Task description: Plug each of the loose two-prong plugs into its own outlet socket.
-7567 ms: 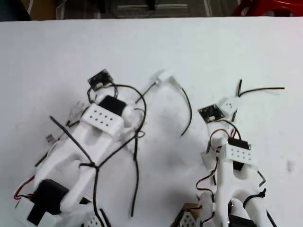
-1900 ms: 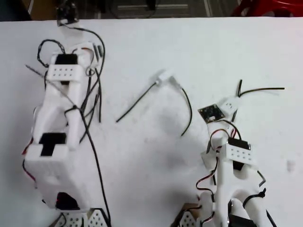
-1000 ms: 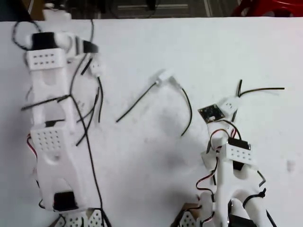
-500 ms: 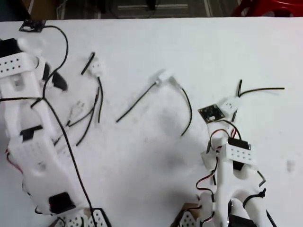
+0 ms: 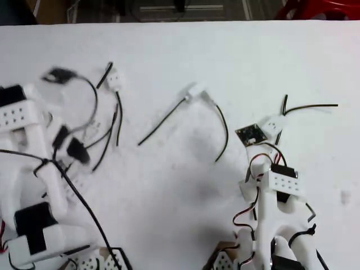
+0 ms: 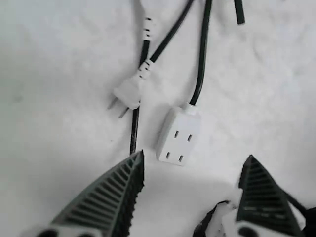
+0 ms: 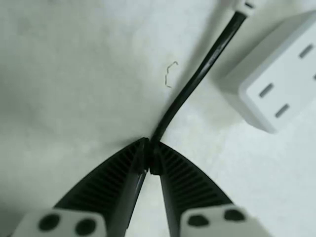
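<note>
A white outlet socket and a loose white two-prong plug lie side by side on the table, each on a black cord. My left gripper hovers open over them, holding nothing. From above, that socket lies at the middle left, and the left gripper is nearer than it. My right gripper is shut on a black cord beside another white socket. That socket lies just beyond the right arm.
At the table's middle, two white connectors lie touching, black cords trailing from each. A further black cord runs to the right. The left arm's own cables drape over the near left of the white table.
The left arm went to the far left corner, then drew back toward the near left, leaving a socket lying at the far left. The right arm has not moved.
</note>
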Motion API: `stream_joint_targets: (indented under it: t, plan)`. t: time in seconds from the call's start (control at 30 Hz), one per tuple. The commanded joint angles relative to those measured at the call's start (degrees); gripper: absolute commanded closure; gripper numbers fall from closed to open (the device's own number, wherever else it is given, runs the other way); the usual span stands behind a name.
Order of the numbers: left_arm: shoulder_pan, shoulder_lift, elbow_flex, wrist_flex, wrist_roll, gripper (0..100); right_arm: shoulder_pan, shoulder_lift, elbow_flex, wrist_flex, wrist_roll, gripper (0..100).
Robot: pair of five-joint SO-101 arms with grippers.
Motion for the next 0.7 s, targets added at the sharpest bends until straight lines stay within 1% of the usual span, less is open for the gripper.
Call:
stream_joint_targets:
  t: [0.0,0.1,0.5,0.57,0.67]
  plan:
    - [-0.48,-3.47,11.25,-6.77,-8.97,70,0.13,-0.92,0.7,-0.48,-0.18,97.8]
    - [-0.48,-3.38,16.18,-11.08,-12.04,70,0.22,-0.92,0.7,-0.48,-0.18,97.8]
    - [-0.48,-3.21,28.57,-25.14,-12.66,71,0.4,-0.92,0.7,-0.4,-0.18,97.8]
    - [-0.48,-3.21,29.89,-26.29,-14.24,71,0.4,-0.92,0.7,-0.4,-0.18,97.7]
    - [-0.48,-3.21,30.86,-26.2,-17.58,78,0.4,-0.92,0.7,-0.4,-0.26,97.7]
